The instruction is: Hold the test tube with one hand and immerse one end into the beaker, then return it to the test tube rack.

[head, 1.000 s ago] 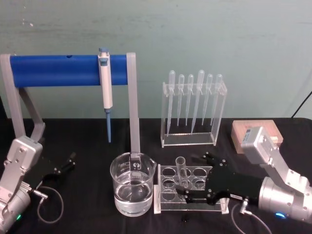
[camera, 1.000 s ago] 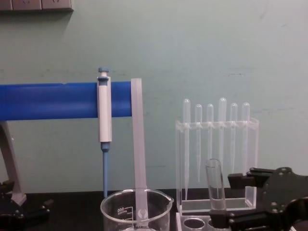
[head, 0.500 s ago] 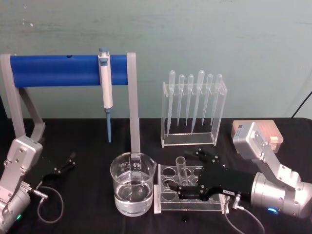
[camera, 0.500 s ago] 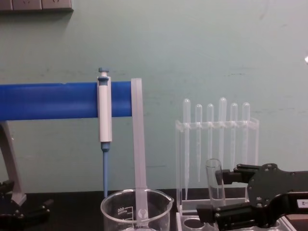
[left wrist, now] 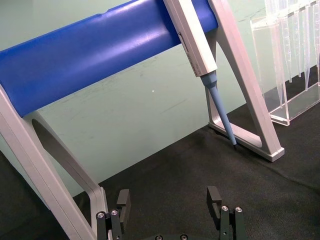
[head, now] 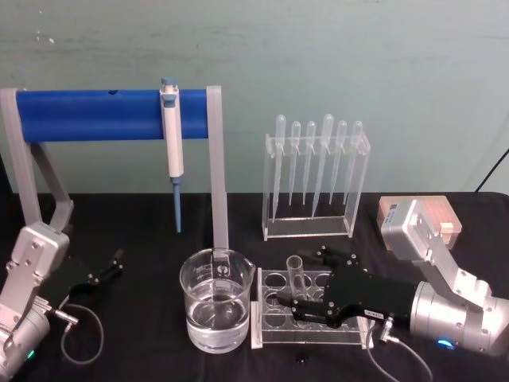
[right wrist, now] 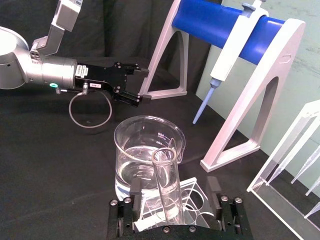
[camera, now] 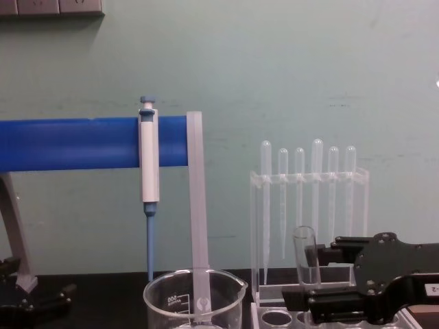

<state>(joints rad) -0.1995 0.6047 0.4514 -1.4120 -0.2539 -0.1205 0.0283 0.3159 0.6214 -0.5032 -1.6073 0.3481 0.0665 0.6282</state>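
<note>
"Head view: where is the clear glass test tube (head: pixel 295 270)?"

"Standing in a hole of the white rack with round holes (head: pixel 257 314), leaning slightly. It is just beside the wide clear glass beaker (head: pixel 199 280), which is part full of clear liquid."

"And the black right gripper (head: pixel 308 282)?"

"It reaches in low over the rack from the right. Its 2 jaws are spread, 1 on each side of the tube. The right wrist view shows a gap between the glass and each jaw."

"The black left gripper (head: pixel 115 265)?"

"Resting on the black tabletop (head: pixel 143 231) at the left, well apart from the beaker. Its jaws are spread and hold nothing."
</note>
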